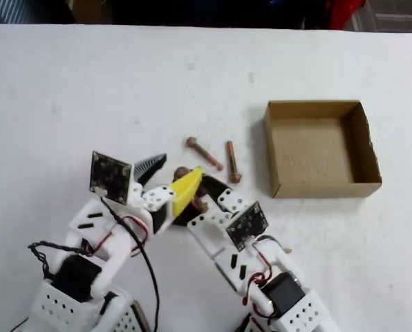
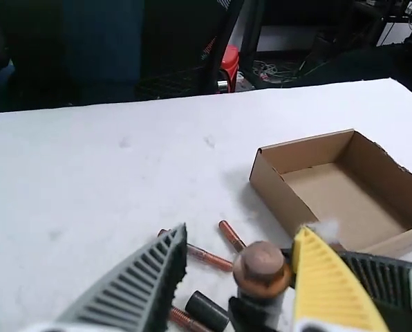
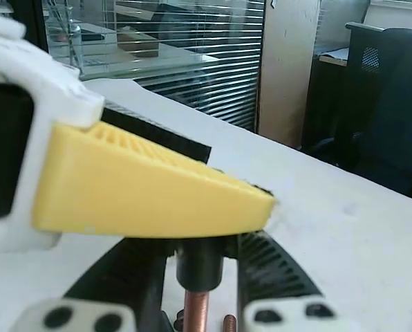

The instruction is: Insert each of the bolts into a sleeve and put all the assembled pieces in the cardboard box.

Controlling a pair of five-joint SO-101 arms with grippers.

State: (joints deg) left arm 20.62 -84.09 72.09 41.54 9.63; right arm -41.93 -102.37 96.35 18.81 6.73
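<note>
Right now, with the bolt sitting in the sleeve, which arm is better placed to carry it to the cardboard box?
Right. The right gripper clamps the sleeve with the bolt through it, and the cardboard box lies on that arm's side. The left gripper is open around the bolt head.

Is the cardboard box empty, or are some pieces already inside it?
Empty: the cardboard box has a bare brown floor in the high and left wrist views. Loose bolts lie outside it on the table.
</note>
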